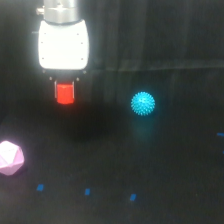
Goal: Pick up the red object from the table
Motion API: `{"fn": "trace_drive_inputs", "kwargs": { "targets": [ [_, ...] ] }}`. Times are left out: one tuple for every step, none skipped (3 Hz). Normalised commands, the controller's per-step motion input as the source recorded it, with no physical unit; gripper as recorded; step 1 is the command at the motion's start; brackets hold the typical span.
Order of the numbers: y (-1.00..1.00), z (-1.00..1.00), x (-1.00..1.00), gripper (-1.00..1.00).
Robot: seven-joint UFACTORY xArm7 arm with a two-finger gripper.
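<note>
Under the white arm head, the claw (65, 92) grips the red block (65, 93) clear above the dark worktop (165, 165), seemingly lifted for pickup, with spiky ball (143, 103) and pink polyhedron (10, 157) left lying apart.

The arm above the white end effector (65, 92) housing is cut off by the top edge of the exterior view. The dark fingers blend into the black background, so their outline cannot be resolved. They cover the sides of the red block (65, 93). The pink polyhedron (10, 158) is clipped by the exterior view's left edge. The whole picture is soft; the blue marks (87, 191) on the tabletop (165, 170) appear only as smudges.
</note>
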Motion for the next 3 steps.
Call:
{"fn": "trace_drive_inputs", "kwargs": {
  "targets": [
    [-0.55,0.27,0.01,-0.98],
    [0.01,-0.12,0.0,-0.97],
    [-0.1,-0.35,0.27,-1.0]
  ]
}}
